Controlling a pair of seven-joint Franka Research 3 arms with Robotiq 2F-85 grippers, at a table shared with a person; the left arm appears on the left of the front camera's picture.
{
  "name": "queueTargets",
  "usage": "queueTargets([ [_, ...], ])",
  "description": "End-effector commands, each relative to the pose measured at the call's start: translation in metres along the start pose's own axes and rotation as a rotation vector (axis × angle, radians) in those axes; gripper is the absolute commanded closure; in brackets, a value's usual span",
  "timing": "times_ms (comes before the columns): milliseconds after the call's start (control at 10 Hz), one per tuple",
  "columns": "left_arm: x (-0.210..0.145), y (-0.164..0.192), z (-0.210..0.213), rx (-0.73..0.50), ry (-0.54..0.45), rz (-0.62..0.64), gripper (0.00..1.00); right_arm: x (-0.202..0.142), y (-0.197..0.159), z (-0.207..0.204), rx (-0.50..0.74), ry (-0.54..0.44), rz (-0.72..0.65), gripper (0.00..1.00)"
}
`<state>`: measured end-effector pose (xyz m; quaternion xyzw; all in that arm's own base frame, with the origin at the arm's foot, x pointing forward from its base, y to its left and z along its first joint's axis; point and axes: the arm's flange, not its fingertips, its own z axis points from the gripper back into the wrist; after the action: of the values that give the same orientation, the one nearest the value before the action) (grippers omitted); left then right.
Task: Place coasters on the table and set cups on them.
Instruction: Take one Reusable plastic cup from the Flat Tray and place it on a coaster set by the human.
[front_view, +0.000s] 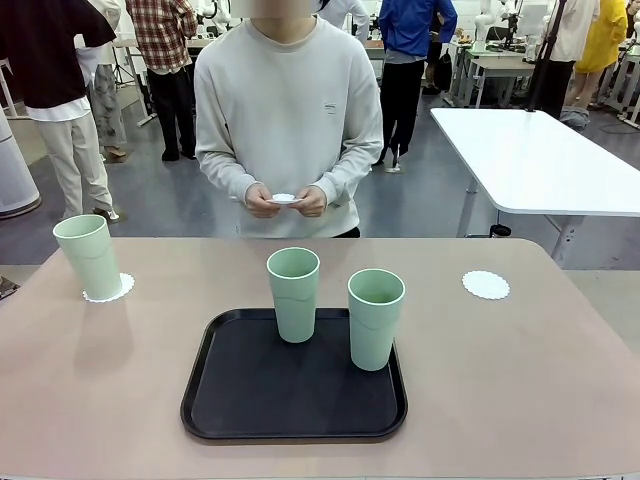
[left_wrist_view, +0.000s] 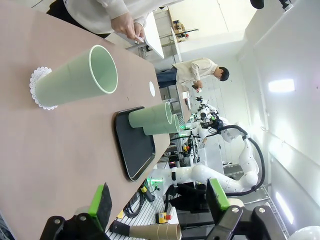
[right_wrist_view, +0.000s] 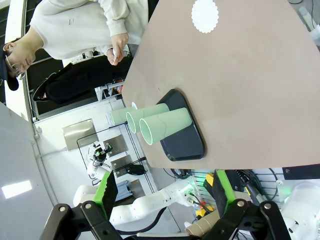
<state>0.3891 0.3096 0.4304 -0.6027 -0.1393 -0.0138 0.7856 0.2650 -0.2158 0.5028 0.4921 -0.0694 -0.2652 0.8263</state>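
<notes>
One mint-green cup (front_view: 90, 256) stands on a lacy white coaster (front_view: 110, 290) at the table's far left (left_wrist_view: 75, 82). Two more cups (front_view: 293, 293) (front_view: 375, 318) stand on the black tray (front_view: 250, 400). A bare coaster (front_view: 485, 285) lies on the beige table (front_view: 520, 380) at the far right (right_wrist_view: 205, 15). The person across the table holds another coaster (front_view: 284, 199) in both hands. My left gripper (left_wrist_view: 160, 201) is open, held off the table's near side. My right gripper (right_wrist_view: 164, 192) is open too, off the table edge.
A white rectangular table (front_view: 540, 160) stands behind to the right. Other people stand in the background. Bare tabletop lies between the tray and the right coaster and along the near edge.
</notes>
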Motion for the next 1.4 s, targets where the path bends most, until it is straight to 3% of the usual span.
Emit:
queueTargets([
  [0, 0.001, -0.001, 0.001, -0.005, -0.017, 0.008, 0.0, -0.001, -0.001, 0.0, 0.018, 0.004, 0.005, 0.0],
  [300, 0.001, -0.001, 0.001, -0.005, -0.017, 0.008, 0.0, 0.004, 0.008, 0.005, 0.002, -0.025, 0.05, 0.0],
  [500, 0.001, -0.001, 0.001, -0.005, -0.017, 0.008, 0.0, 0.012, 0.066, -0.019, -0.293, 0.103, 0.513, 0.0],
  [700, 0.001, -0.001, 0.001, -0.005, -0.017, 0.008, 0.0, 0.013, 0.13, -0.067, -0.467, 0.183, 0.812, 0.0],
  [1000, 0.001, -0.001, 0.001, -0.005, -0.017, 0.008, 0.0, -0.031, 0.173, -0.172, -0.562, 0.236, 1.192, 0.0],
  [1300, 0.001, -0.001, 0.001, -0.005, -0.017, 0.008, 0.0, -0.069, 0.154, -0.225, -0.535, 0.339, 1.417, 0.0],
])
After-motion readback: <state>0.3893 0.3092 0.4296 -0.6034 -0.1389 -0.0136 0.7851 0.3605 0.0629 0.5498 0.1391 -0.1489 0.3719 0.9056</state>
